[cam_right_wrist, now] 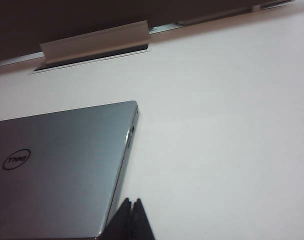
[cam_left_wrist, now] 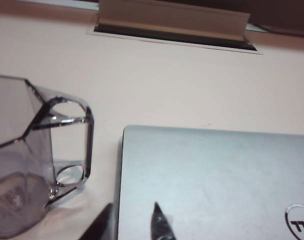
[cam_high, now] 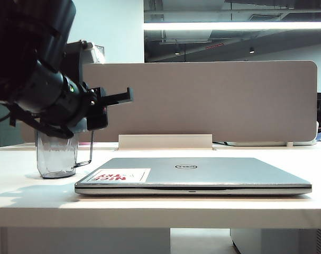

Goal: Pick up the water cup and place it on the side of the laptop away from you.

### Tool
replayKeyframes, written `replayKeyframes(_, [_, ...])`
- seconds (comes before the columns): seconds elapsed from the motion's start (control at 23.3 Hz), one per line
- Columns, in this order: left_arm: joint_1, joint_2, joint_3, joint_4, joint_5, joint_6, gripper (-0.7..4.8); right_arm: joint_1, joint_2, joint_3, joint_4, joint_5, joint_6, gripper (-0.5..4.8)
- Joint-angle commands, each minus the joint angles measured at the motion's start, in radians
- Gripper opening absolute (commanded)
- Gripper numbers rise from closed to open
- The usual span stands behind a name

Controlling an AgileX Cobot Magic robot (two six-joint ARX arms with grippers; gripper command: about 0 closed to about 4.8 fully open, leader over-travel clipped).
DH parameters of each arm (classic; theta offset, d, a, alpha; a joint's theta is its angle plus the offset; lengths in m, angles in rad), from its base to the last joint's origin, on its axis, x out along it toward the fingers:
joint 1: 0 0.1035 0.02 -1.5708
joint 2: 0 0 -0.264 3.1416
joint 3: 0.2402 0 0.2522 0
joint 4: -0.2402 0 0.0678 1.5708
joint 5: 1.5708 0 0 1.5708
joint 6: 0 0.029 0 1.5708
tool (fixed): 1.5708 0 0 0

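Water cup upright on the bench beside the closed laptop

Water cup stands left of laptop on bench, before a divider panel. Left gripper hovers above, jaws spread, empty; right gripper is clenched near the laptop's other edge.

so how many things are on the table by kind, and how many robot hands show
water cup: 1
laptop: 1
cable flap at the back of the table: 1
robot hands: 2, left hand open by the cup, right hand shut near the laptop's corner
total: 5
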Motion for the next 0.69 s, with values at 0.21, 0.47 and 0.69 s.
replayKeyframes(0.21, [0.017,0.092,0.045,0.045,-0.018,-0.001,1.04,0.001,-0.002,-0.006,0.017,-0.038,0.006,-0.08])
replayKeyframes(0.47, [0.063,0.162,0.104,0.044,-0.017,0.003,1.17,0.001,-0.002,-0.006,0.016,-0.049,0.009,-0.08])
replayKeyframes(0.69, [0.112,0.196,0.167,0.035,-0.014,0.003,1.17,0.002,-0.002,-0.006,0.013,-0.053,0.02,-0.08])
